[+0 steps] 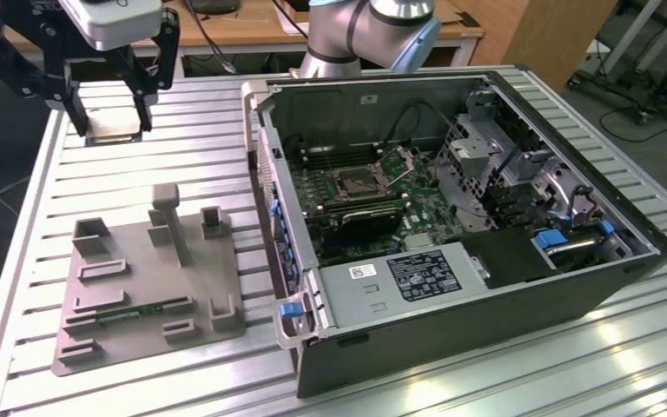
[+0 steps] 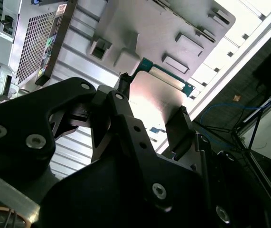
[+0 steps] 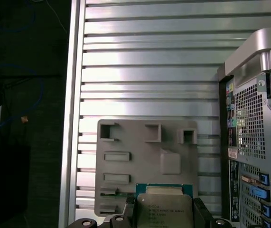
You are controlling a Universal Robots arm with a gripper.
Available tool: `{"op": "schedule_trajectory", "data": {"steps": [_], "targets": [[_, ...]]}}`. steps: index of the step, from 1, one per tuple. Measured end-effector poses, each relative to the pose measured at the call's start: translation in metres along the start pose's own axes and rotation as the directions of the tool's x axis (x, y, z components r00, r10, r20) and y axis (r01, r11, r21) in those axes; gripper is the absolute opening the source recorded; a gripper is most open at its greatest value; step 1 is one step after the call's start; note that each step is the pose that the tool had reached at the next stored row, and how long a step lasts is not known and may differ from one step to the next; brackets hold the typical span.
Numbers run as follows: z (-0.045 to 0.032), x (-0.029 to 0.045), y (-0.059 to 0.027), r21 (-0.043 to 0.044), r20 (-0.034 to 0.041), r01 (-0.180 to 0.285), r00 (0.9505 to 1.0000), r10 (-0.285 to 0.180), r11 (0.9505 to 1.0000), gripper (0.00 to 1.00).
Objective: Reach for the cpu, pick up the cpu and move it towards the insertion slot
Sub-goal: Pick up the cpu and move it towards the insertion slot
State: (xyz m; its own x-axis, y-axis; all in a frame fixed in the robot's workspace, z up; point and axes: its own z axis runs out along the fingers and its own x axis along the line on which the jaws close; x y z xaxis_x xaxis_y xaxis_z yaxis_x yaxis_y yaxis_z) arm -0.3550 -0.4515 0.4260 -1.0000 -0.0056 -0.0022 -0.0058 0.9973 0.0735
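— Two black fingers (image 3: 199,209) are seen nearest in the first wrist view. What is held between them?

— The cpu (image 3: 163,211) is gripped there, its silver-grey top plate turned to the camera and a green edge shown along its far side. In the second wrist view the chip is seen at a slant, bright with glare, and the tool (image 2: 152,100) is shown clenched on two opposite edges of it.

— And beyond the chip?

— A grey fixture plate (image 3: 144,152) with raised blocks and shallow pockets is laid flat on the ribbed metal bench (image 3: 149,71). In the exterior view a green memory stick (image 1: 136,311) is seated in a groove of that plate.

— What is added by the exterior view?

— The tool is seen held in the air at the exterior view's left, past the plate's far end, with the cpu lifted off the bench. Towards the exterior view's right an open computer case (image 1: 461,287) is stood on the bench. Inside it the insertion slot (image 1: 357,182) is shown as a dark square framed in silver metal, well apart from the cpu. The case's perforated rear panel is given by both wrist views. Behind the case, the arm (image 1: 368,35) is mounted.
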Motion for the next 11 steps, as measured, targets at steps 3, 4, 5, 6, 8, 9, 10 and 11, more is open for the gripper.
{"op": "schedule_trajectory", "data": {"steps": [3, 4, 5, 6, 8, 9, 10, 11], "targets": [[0.0002, -0.0015, 0.0, 0.0, 0.0, 0.0, 1.0, 0.0, 1.0, 0.54], [0.0003, -0.002, -0.0001, -0.0001, 0.0001, 0.0, 1.0, 0.0, 1.0, 0.54], [0.0003, -0.0026, -0.0001, 0.0, 0.0001, 0.0, 1.0, 0.0, 1.0, 0.54], [0.0003, -0.0031, -0.0001, 0.0, 0.0, 0.0, 1.0, 0.0, 1.0, 0.54], [0.0004, -0.0042, -0.0001, 0.0, 0.0, 0.0, 1.0, 0.0, 1.0, 0.54], [0.0005, -0.0048, -0.0001, 0.0, 0.0, 0.0, 1.0, 0.0, 1.0, 0.54], [0.0005, -0.0054, -0.0001, 0.0, 0.0, 0.0, 1.0, 0.0, 1.0, 0.54], [0.0005, -0.006, -0.0001, 0.0, 0.0, 0.0, 1.0, 0.0, 1.0, 0.54]]}}
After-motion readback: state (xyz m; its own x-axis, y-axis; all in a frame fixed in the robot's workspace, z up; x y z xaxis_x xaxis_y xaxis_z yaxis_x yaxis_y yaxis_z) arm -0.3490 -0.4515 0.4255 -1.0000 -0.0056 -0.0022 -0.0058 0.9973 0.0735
